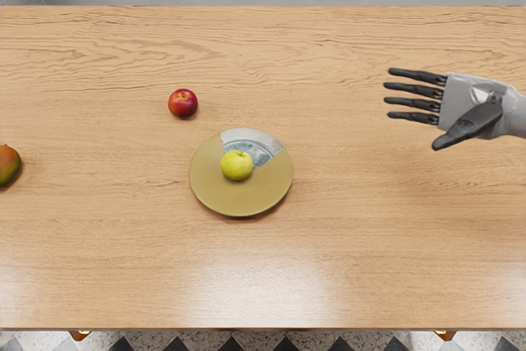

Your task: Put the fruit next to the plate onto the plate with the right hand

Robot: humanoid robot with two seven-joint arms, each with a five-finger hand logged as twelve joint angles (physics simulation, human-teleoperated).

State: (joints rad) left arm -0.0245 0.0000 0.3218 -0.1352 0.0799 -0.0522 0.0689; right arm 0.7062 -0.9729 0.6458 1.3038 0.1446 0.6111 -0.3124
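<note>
Green apple point(237, 165) on plate point(241, 193), red apple point(182, 103) nearby; right hand point(456, 109) well apart, fingers point(415, 89) spread, empty

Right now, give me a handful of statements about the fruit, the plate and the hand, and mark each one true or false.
1. A yellow-green apple lies on the plate. True.
2. The red apple touches the plate. False: it sits apart on the table, up and left of the plate.
3. The right hand is open and holds nothing. True.
4. The right hand is over the plate. False: it is well off to the plate's right, near the picture's edge.
5. An orange-green fruit shows at the picture's left edge, partly cut off. True.
</note>
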